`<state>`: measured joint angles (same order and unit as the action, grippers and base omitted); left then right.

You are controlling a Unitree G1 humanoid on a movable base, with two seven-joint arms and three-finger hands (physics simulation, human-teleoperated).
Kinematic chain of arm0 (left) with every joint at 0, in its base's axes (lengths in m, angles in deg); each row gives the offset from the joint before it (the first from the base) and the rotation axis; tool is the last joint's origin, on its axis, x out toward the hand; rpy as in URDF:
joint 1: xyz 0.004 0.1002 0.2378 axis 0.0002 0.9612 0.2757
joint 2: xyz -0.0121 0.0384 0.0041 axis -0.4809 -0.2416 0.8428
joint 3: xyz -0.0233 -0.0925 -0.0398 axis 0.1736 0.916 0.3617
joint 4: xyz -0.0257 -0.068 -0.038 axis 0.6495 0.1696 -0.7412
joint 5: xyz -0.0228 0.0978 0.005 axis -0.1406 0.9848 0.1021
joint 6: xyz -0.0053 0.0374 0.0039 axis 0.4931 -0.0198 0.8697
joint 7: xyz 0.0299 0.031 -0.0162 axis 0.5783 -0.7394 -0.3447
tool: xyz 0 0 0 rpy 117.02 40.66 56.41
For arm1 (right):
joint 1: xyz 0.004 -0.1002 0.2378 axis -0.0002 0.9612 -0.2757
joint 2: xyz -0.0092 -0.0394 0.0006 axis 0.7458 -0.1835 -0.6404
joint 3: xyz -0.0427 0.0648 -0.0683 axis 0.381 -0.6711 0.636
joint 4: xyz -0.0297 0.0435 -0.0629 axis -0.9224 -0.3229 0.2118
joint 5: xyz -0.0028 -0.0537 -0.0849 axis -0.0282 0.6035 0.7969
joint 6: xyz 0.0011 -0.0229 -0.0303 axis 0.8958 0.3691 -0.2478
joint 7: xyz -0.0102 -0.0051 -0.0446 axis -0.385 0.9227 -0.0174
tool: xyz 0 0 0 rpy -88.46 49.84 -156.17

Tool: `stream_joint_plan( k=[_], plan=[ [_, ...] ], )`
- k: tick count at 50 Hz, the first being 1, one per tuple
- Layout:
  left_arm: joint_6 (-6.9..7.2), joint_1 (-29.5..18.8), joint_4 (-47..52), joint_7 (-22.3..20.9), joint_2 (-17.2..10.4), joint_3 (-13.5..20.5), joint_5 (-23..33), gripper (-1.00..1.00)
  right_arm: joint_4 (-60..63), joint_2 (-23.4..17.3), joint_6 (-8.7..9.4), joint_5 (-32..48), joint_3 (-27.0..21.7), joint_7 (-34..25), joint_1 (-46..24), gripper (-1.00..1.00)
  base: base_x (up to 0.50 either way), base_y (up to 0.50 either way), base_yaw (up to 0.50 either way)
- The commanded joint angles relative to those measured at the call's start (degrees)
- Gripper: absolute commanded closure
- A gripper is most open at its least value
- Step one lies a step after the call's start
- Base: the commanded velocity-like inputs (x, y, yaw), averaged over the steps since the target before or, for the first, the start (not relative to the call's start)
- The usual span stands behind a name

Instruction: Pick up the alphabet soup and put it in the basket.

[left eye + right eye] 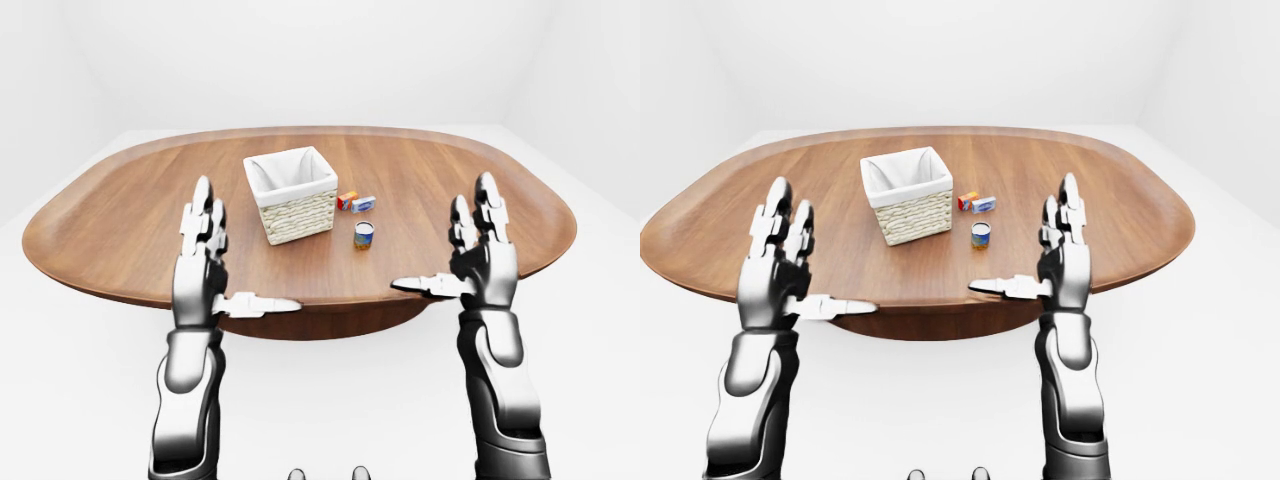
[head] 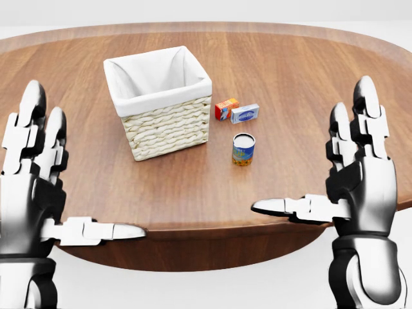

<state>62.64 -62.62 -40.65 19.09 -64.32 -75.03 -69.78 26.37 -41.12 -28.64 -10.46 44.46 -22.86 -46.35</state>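
Between spread hands, alphabet soup [image 2: 243, 149]

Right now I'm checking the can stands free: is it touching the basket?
Apart. In the head view a strip of bare table shows between the can and the basket.

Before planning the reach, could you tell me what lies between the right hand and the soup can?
Only bare table shows between the right hand and the soup can in the head view.
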Motion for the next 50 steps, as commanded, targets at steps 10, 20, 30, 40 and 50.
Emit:
stream_joint_plan(
  k=[10, 20, 30, 40, 50],
  plan=[
    [0.0, -21.86, 34.49, 10.71, -10.24, 8.25, -17.03, -1.0, 29.71, -4.53, 0.0, -11.08, -5.55, 8.96, -14.67, -1.0, 0.0, 0.0, 0.0],
    [0.0, -18.31, 34.51, 19.96, -15.91, 7.51, -27.34, -1.0, 27.82, -4.6, 0.0, -9.57, -3.81, 7.87, -12.08, -1.0, 0.0, 0.0, 0.0],
    [0.0, -18.63, 34.5, 18.8, -15.28, 7.85, -26.32, -1.0, 27.25, -3.52, 0.0, -5.65, -1.29, 4.95, -9.67, -1.0, 0.0, 0.0, 0.0],
    [0.0, -18.38, 34.5, 20.87, -16.62, 7.66, -28.53, -1.0, 27.47, -2.44, 0.0, -3.6, -1.05, 3.1, -9.35, -1.0, 0.0, 0.0, 0.0],
    [0.0, -18.36, 34.5, 21.01, -16.71, 7.66, -28.69, -1.0, 27.49, -2.21, 0.0, -3.26, -1.11, 2.8, -9.38, -1.0, 0.0, 0.0, 0.0]
  ],
)
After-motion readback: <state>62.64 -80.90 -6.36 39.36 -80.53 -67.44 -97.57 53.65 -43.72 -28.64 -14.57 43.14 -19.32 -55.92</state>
